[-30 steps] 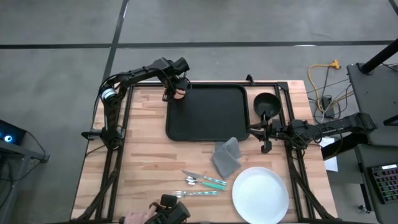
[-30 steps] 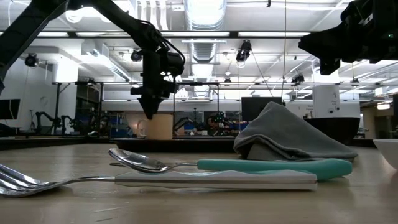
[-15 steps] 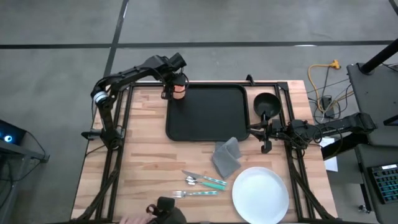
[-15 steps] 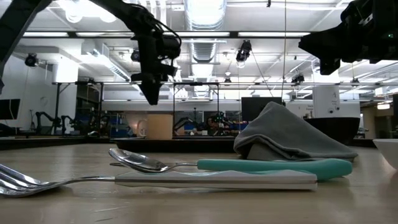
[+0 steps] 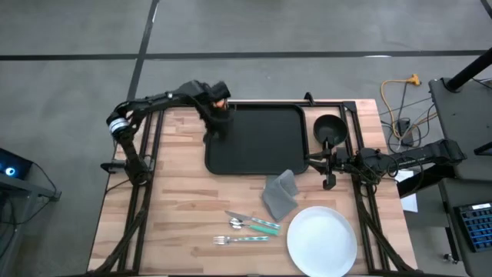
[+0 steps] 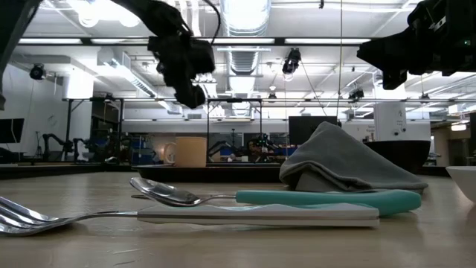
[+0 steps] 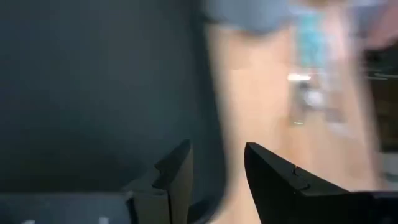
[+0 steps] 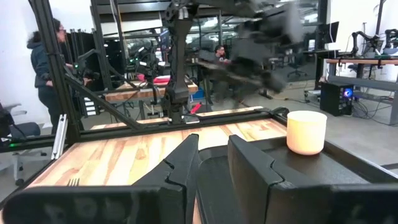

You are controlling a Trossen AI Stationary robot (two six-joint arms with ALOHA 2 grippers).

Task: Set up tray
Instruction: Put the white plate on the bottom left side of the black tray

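The black tray (image 5: 257,138) lies at the table's far middle. A cream cup (image 8: 306,132) stands upright on its base in the tray's far left corner, also in the low view (image 6: 191,151); in the high view my left arm covers it. My left gripper (image 7: 217,168) is open and hangs in the air above the tray's left edge, up off the cup (image 6: 192,93). My right gripper (image 8: 213,152) waits just off the tray's right edge (image 5: 327,168), with a narrow gap between its fingers.
A folded grey napkin (image 5: 279,194) lies just near of the tray. Teal-handled cutlery and a fork (image 5: 250,228) lie nearer still, and a round white plate (image 5: 321,240) sits at the near right. A black bowl (image 5: 329,128) stands right of the tray. A person (image 8: 46,56) stands beyond the table's left side.
My left gripper rose from around the cup and tipped as it went up. The cup stayed upright on the tray. A person's hand holding a dark object at the table's near edge drew back out of view.
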